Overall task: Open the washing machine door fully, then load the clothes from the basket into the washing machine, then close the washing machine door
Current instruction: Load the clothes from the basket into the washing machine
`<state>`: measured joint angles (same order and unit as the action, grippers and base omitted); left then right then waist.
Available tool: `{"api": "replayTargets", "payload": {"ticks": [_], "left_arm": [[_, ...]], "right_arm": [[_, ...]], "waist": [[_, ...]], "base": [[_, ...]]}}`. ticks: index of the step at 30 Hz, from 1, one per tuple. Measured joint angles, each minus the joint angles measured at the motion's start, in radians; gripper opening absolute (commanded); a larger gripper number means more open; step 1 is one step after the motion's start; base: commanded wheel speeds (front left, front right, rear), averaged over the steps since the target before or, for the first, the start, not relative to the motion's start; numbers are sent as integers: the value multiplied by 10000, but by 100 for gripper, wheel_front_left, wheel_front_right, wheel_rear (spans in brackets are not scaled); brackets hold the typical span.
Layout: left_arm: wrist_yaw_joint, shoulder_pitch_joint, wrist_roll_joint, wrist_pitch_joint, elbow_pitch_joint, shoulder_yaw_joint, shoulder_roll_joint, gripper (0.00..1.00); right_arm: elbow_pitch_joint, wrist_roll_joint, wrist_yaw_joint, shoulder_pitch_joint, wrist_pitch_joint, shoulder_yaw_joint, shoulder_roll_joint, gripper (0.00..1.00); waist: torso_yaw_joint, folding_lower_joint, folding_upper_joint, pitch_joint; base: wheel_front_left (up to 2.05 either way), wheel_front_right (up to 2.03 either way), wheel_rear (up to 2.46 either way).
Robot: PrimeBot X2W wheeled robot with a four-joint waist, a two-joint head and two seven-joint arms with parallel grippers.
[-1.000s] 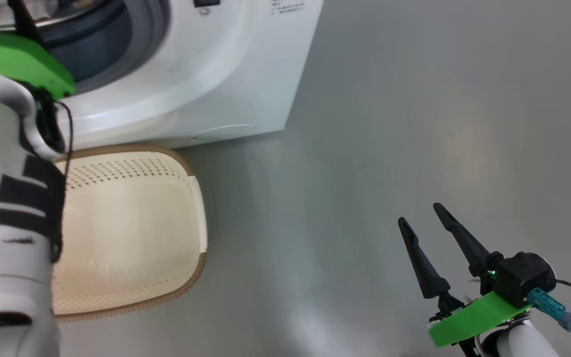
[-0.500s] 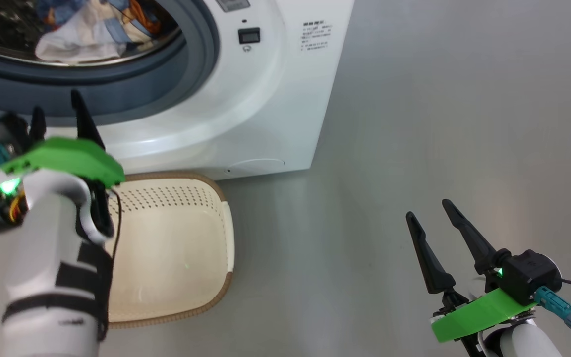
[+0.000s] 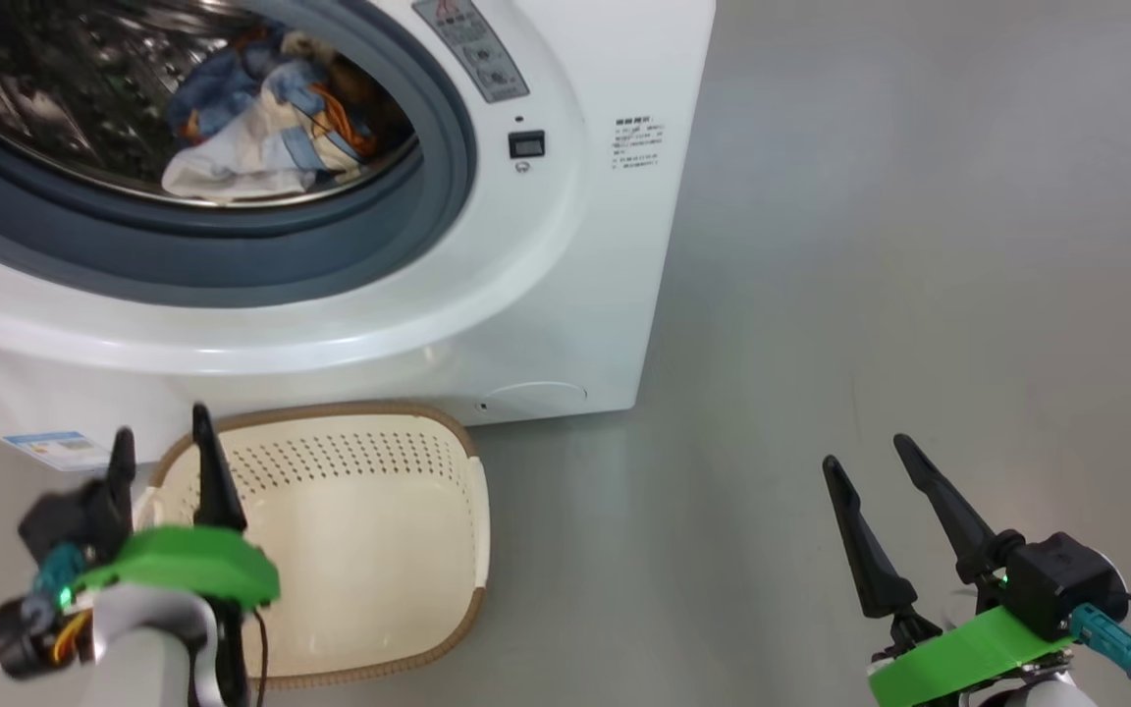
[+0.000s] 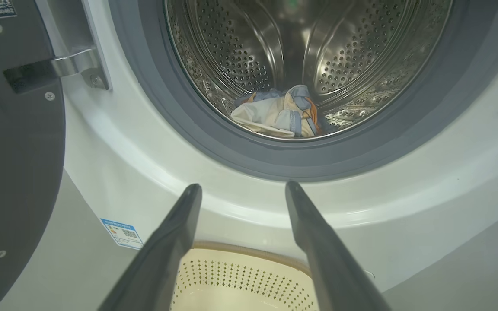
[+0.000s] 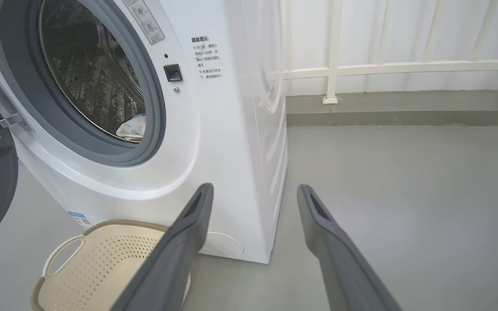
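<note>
Here, at the far left, the washing machine door [image 4: 15, 151] stands swung open, its dark inner face turned to the left wrist camera and its metal hinge [image 4: 71, 62] bolted to the white front of the washing machine [image 3: 575, 295]. Just below the hinge side, a blue label sticker [image 3: 60, 450] sits low on the cabinet. The left gripper [image 3: 161, 432] hangs at the lower left of the head view, over the left end of the basket [image 3: 467, 550]. Its two dark fingers are spread apart with nothing between them, pointing toward the machine's mouth.

The cream basket stands on the floor [image 3: 919, 245] close against the foot of the machine, and its inside looks bare. Above it, the grey rubber seal [image 3: 330, 265] rings the open steel drum [image 4: 352, 56]. The clothes [image 3: 251, 147] lie bunched at the bottom of the drum, light blue and whitish with orange touches.

Further right, a round white flap [image 3: 536, 398] marks the machine's lower corner. The right gripper [image 3: 865, 452] hovers over bare grey floor, well apart from machine and basket, released and empty. Beyond it, the right wrist view shows a white railing [image 5: 404, 67].
</note>
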<state>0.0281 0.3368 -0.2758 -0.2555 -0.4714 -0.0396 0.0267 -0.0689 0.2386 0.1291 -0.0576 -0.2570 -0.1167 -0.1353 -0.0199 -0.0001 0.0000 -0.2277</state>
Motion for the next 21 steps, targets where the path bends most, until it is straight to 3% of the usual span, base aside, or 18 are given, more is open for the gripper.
{"api": "replayTargets", "payload": {"ticks": [6,21], "left_arm": [[-77,-1882,-128,2,1419,426,23,100],[-65,-4624,-393,2,2945,773,109,100]], "right_arm": [[123,-104,0,438,0,313,46,100],[430,-504,0,1804,0,970,188,100]], "waist": [[105,1,0,538],[170,1,0,1852]], "base": [[0,0,0],[0,0,0]]}}
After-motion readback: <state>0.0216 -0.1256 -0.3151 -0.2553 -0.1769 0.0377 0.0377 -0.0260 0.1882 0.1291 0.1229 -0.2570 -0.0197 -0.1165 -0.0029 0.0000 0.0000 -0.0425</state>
